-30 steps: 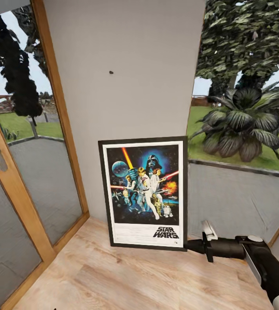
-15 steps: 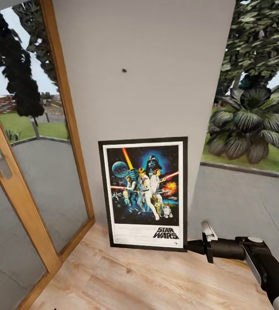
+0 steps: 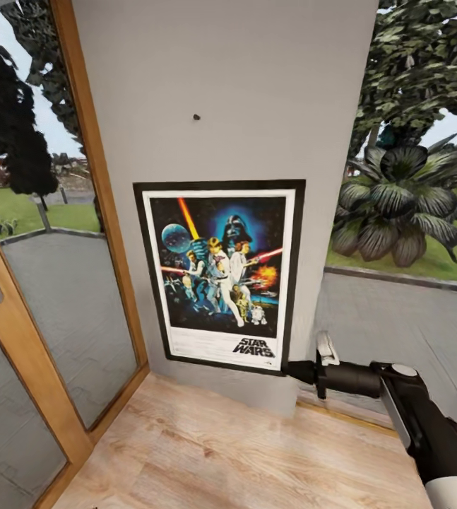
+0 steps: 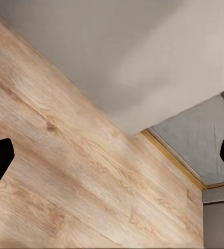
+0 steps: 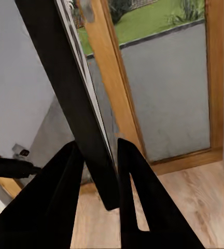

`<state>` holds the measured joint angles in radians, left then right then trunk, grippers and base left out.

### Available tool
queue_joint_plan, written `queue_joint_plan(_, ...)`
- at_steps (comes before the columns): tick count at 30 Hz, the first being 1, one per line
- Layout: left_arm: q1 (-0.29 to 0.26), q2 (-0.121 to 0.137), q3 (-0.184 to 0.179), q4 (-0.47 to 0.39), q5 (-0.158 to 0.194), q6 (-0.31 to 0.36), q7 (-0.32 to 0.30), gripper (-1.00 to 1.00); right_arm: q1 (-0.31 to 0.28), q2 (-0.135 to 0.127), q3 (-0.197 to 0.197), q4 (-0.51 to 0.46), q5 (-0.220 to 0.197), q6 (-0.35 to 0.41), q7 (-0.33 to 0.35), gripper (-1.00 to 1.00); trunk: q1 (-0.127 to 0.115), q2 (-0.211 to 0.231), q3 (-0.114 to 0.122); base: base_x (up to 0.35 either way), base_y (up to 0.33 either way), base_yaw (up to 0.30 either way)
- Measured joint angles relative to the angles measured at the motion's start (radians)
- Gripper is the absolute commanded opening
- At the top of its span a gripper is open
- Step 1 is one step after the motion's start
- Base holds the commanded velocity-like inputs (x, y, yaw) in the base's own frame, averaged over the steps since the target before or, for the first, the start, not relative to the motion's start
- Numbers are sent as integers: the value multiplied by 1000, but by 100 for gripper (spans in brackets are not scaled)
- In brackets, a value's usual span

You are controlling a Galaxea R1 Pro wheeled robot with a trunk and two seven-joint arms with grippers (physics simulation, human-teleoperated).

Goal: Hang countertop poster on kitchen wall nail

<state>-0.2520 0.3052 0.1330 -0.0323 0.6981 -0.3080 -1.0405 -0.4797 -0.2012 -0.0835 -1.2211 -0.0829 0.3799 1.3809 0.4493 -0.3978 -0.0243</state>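
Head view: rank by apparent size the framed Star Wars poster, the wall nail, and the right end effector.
1. Black-framed Star Wars poster, largest by far.
2. Black right end effector, gripping the poster's lower corner.
3. Small dark wall nail, smallest, just a dot on the grey wall.

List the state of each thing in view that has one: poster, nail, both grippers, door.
poster: upright in front of the wall, held by its lower right corner, not hung.
wall nail: bare, above the poster's top edge.
right gripper: shut on the poster's frame edge.
left gripper: open, holding nothing, facing the floor.
glazed door: I cannot tell whether it is latched.
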Motion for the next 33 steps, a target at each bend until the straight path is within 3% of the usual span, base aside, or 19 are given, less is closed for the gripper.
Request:
queue_joint_plan(5, 0, -11, 0, -1, 0, 0, 0, 100, -58, 58, 3, -114, -37, 127, -130, -100, 0, 0, 0, 1, 1, -4)
queue_joint_plan(9, 0, -15, 0, -1, 0, 2, 0, 100, -176, 140, 7, -150, -46, 234, -202, -100, 0, 0, 0, 0, 0, 0)
queue_joint_plan(11, 0, -15, 0, 0, 0, 2, 0, 100, -209, 156, 8, -153, -44, 261, -215, -100, 0, 0, 0, 0, 0, 0)
queue_joint_plan(13, 0, -15, 1, 0, 0, 2, 0, 100, -242, 167, 8, -155, -44, 281, -232, -100, 0, 0, 0, 0, 0, 0)
queue_joint_plan(18, 0, -18, 1, 1, 1, 2, 0, 100, -387, 185, 9, -156, -51, 328, -316, -100, 0, 0, 0, 0, 0, 0)
queue_joint_plan(24, 0, -34, 1, 2, 1, 2, 2, 100, -518, 193, 9, -157, -46, 482, -343, -100, 0, 0, 0, 0, 0, 0)
queue_joint_plan(27, 0, -35, 2, 2, 1, 2, 4, 100, -541, 192, 9, -157, -41, 513, -353, -100, 0, 0, 0, 0, 0, 0)
queue_joint_plan(30, 0, -37, 2, 2, 2, 3, 6, 100, -588, 191, 9, -150, -42, 579, -443, -100, 0, 0, 0, 0, 0, 0)
queue_joint_plan(33, 0, -43, 1, 2, 1, 3, 8, 100, -675, 208, 12, -55, -48, 594, -479, -100, 0, 0, 0, 0, 0, 0)
